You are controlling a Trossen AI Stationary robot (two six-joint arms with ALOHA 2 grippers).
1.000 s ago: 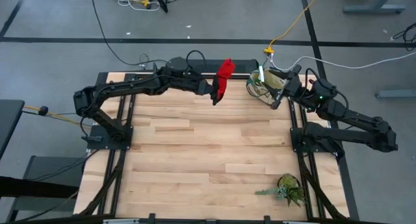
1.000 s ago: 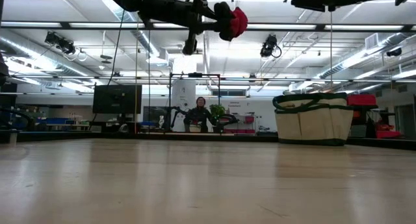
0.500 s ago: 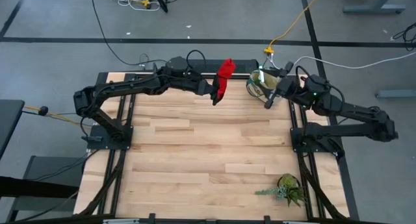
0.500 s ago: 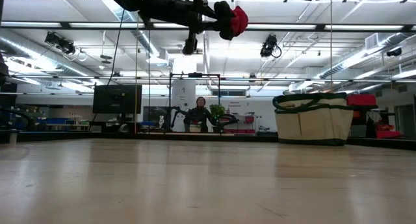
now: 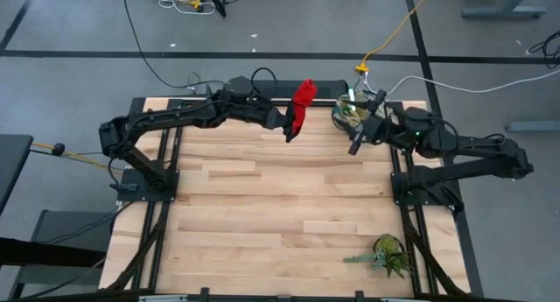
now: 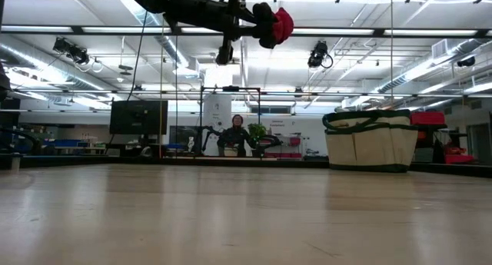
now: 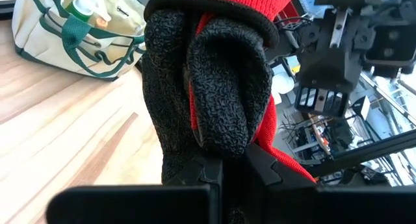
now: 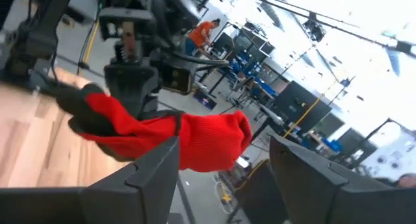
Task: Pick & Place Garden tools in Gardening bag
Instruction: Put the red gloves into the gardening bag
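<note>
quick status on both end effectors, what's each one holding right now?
Left end effector: shut on the red-and-black gloves, raised above the table.
Right end effector: open, empty, raised above the gardening bag.

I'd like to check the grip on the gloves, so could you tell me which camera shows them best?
The left wrist view: the gloves fill the picture, pinched in the left hand. The high view shows them small, dangling left of the gardening bag. The low view catches them at its top edge. The right wrist view shows them between the open right hand's fingers.

No words, labels, brands or numbers are showing clearly enough to read in any view; nothing legible is appearing on anything in the room behind.
</note>
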